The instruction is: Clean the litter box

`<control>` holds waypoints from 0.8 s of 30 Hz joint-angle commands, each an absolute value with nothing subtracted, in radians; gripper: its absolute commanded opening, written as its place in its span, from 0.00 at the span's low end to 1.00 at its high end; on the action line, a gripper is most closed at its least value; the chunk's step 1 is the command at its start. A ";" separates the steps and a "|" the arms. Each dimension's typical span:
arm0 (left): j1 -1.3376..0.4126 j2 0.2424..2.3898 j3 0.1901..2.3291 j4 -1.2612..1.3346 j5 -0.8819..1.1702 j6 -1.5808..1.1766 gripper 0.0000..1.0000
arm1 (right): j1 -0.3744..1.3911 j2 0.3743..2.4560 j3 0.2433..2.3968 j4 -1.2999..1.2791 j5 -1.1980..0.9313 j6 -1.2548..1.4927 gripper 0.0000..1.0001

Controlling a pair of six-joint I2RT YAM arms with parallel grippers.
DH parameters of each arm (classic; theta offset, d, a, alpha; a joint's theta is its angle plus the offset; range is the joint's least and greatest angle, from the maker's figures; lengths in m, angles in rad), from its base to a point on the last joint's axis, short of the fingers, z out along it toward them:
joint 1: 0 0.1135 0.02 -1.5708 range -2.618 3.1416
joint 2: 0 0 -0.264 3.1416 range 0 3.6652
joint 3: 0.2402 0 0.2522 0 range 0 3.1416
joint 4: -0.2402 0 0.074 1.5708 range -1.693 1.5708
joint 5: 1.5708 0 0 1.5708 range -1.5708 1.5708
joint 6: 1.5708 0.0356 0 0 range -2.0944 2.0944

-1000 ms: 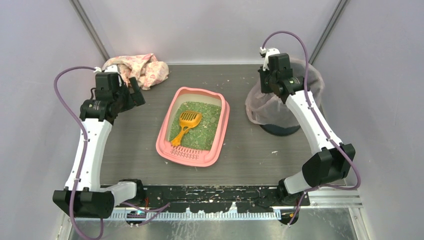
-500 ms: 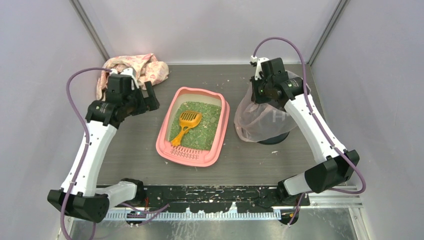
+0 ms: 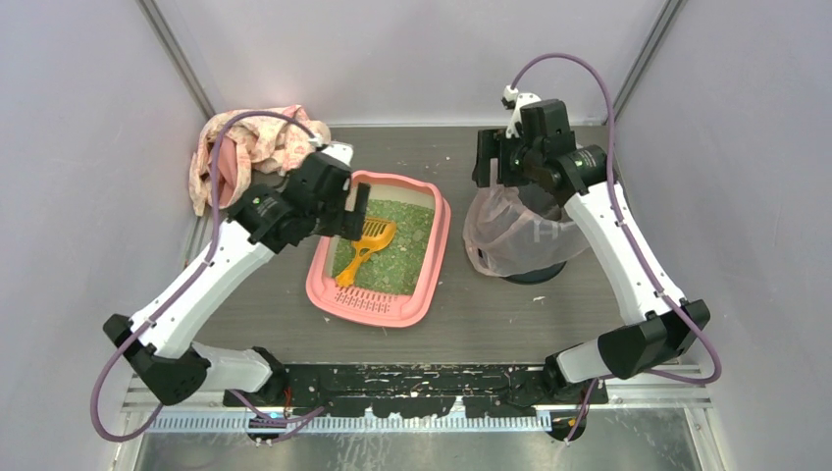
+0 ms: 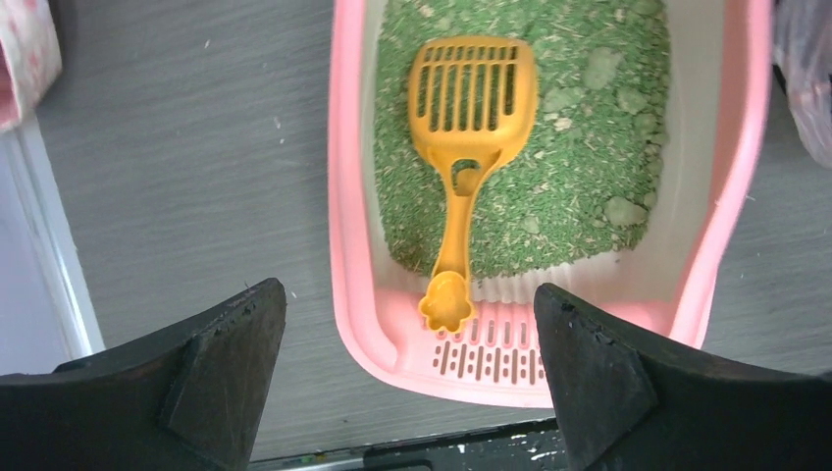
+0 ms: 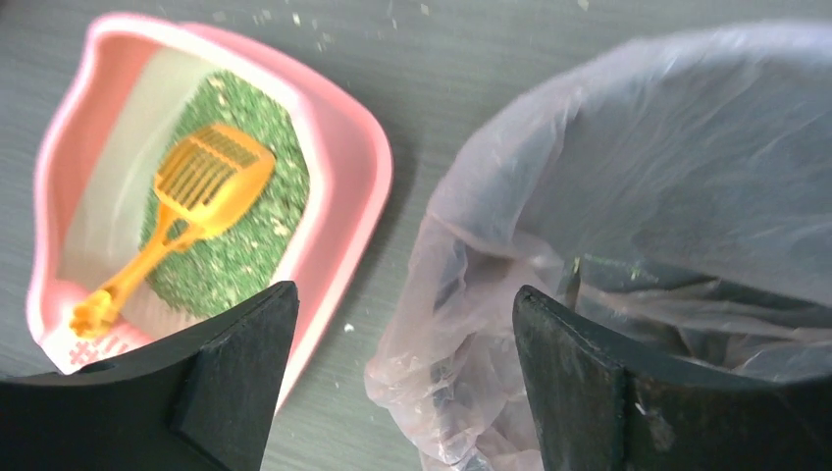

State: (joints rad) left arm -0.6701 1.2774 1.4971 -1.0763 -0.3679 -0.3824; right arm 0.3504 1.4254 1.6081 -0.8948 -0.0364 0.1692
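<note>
The pink litter box (image 3: pixel 379 316) lies mid-table with green granules (image 4: pixel 589 147) inside. An orange slotted scoop (image 3: pixel 365 245) rests in it, its paw-shaped handle end on the grate lip (image 4: pixel 491 358). My left gripper (image 3: pixel 355 218) hovers open over the box's left side, and in its wrist view the scoop (image 4: pixel 469 128) lies ahead of the left gripper (image 4: pixel 404 287). My right gripper (image 3: pixel 491 157) is open above the left edge of the bag-lined bin (image 3: pixel 515 231). In the right wrist view the right gripper (image 5: pixel 404 289) holds nothing, and the bag (image 5: pixel 638 147) lies crumpled below it.
A pink patterned cloth (image 3: pixel 255 142) is bunched at the back left corner. The dark bin's base (image 3: pixel 535 273) stands right of the litter box (image 5: pixel 353 167). Walls close in on both sides, and small crumbs dot the tabletop (image 3: pixel 510 314).
My left arm swung right from near the cloth to over the litter box. My right gripper, shut on the bag's rim and tugging it left, has opened and let go.
</note>
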 commanded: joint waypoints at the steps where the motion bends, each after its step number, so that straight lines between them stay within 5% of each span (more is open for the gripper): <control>1: -0.806 1.355 1.596 -1.174 -0.524 -0.349 0.96 | 0.348 1.385 1.698 -0.790 -0.003 0.199 0.85; 12: -0.881 1.439 1.475 -1.141 -0.592 -0.362 0.80 | 0.347 1.287 1.575 -0.747 -0.013 0.186 0.85; 24: -0.925 1.530 1.342 -1.078 -0.590 -0.394 0.82 | 0.347 1.212 1.485 -0.729 -0.015 0.221 0.85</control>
